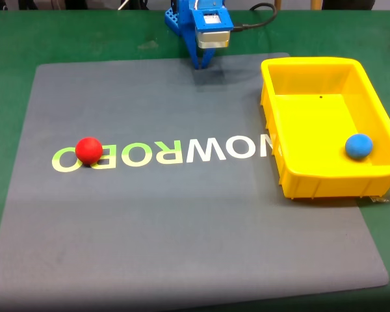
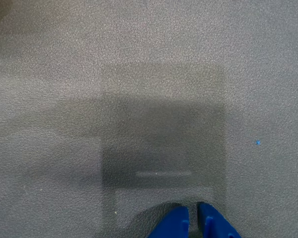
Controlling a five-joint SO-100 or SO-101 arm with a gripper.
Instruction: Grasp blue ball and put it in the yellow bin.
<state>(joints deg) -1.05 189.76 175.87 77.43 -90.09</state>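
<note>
I count one blue ball (image 1: 359, 146), lying inside the yellow bin (image 1: 312, 66) near its front right corner in the fixed view. One red ball (image 1: 88, 150) sits well left of the bin, on the pale lettering (image 1: 201, 151) printed across the grey mat (image 1: 182, 227). My blue gripper (image 1: 202, 64) points down at the mat's far edge, left of the bin; in the wrist view its fingertips (image 2: 176, 223) are together, holding nothing, shadow beneath.
</note>
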